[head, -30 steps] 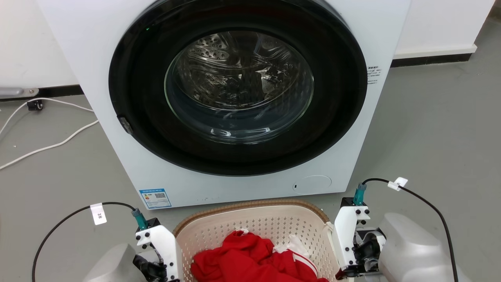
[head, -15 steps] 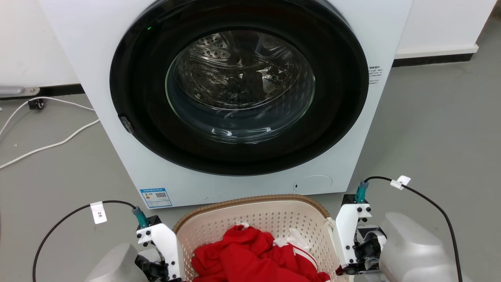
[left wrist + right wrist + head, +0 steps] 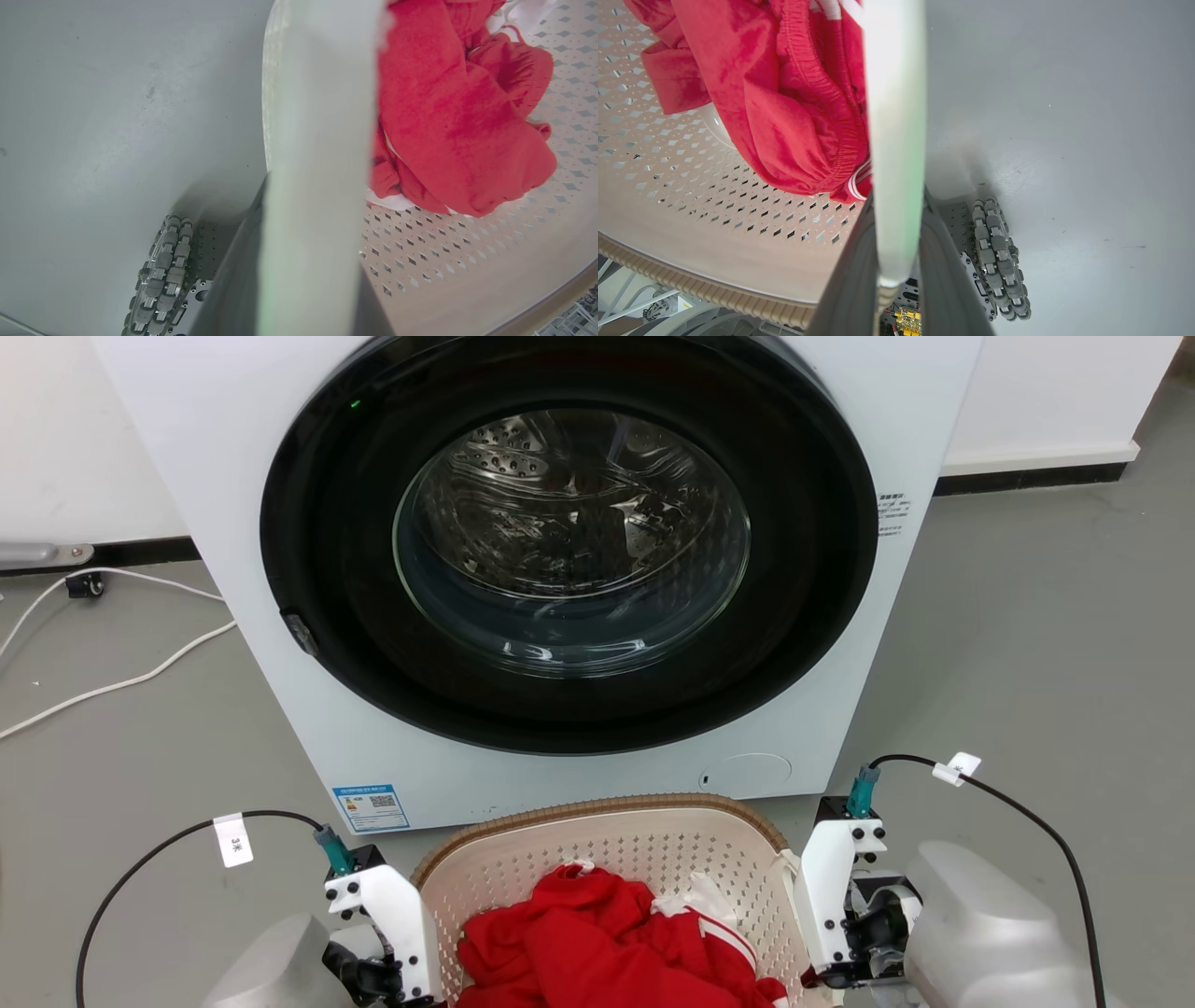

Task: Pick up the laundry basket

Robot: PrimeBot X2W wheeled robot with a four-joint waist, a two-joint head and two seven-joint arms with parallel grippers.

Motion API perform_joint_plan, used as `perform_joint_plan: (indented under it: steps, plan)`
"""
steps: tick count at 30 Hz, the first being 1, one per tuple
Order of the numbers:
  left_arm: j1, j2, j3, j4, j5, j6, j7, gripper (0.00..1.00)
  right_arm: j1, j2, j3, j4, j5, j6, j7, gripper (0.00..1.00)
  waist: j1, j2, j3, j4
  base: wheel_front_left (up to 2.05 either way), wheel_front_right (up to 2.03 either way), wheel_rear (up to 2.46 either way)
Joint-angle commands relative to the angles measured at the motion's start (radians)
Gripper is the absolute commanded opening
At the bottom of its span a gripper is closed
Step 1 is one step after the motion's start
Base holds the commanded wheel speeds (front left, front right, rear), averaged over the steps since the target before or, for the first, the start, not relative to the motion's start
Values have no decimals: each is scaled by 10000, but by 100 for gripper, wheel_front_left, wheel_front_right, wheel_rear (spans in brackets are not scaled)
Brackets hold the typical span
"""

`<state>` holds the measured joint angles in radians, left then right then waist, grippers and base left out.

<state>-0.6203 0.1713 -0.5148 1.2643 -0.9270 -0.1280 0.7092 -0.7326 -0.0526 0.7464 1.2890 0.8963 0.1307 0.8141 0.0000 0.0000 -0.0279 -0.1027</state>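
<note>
The laundry basket (image 3: pixel 597 859) is cream perforated plastic with a brown woven-look rim, on the floor in front of the washing machine, between my two arms. Red and white clothes (image 3: pixel 597 943) lie in it. In the left wrist view my left gripper (image 3: pixel 313 224) is shut on the basket's white side handle (image 3: pixel 317 116), one dark finger on each side of it. My right gripper (image 3: pixel 899 196) is shut in the same way on the opposite white handle (image 3: pixel 892 116). In the head view the white wrist housings (image 3: pixel 383 924) (image 3: pixel 831 896) flank the basket.
A white front-loading washing machine (image 3: pixel 233 523) with a shut round glass door stands just beyond the basket. White cables (image 3: pixel 112 681) run over the grey floor at the left. My base's wheels (image 3: pixel 163 270) (image 3: pixel 999 261) sit just below the handles.
The basket's rim and both wrists have come up slightly in the head view, while the washing machine stays in place. Both grippers keep hold of the handles.
</note>
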Motion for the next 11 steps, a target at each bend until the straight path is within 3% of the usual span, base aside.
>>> perform_joint_plan:
  steps: [1,11]
  plan:
    - [-204,-42,11,-99,-109,-43,-81,0,92,44,-33,-16,22,0,-25,0,0,0,3,-3,0,0,0]
    - [-158,-36,-73,-91,-224,-44,-236,0,63,44,-86,-15,-53,0,-19,0,0,0,-6,12,0,0,0]
